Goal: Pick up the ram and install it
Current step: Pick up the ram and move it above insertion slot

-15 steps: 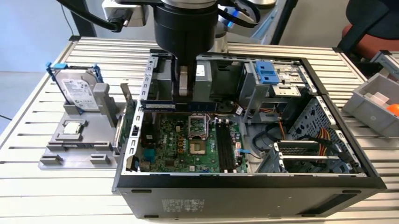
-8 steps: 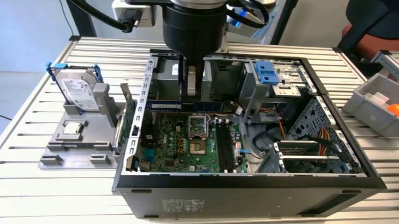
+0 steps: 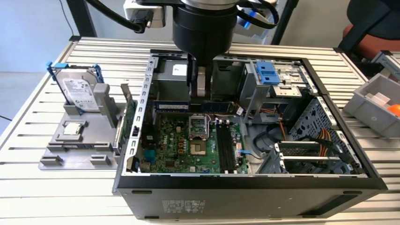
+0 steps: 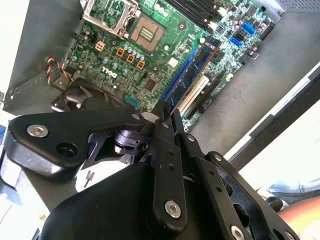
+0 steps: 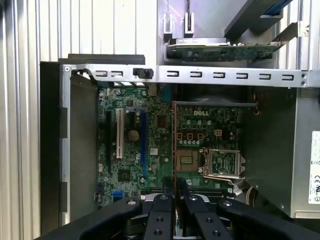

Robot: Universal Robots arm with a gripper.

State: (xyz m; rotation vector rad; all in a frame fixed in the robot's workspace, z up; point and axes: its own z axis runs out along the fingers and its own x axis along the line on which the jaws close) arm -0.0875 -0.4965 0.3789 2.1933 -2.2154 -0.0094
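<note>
Exterior view shows the ram (image 3: 172, 106) clamped between the jaws, sticking out both sides, above the motherboard (image 3: 181, 140).

We record the ram (image 3: 222, 107): a long, thin, dark blue stick, level and on edge, clamped at mid-length between the fingers of the gripper (image 5: 173, 194), above the motherboard (image 3: 181, 140).

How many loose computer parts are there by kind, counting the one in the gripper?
ram, held in the gripper over the motherboard: 1
hard drive: 1
expansion card: 1
processor chip: 1
Total: 4
</note>
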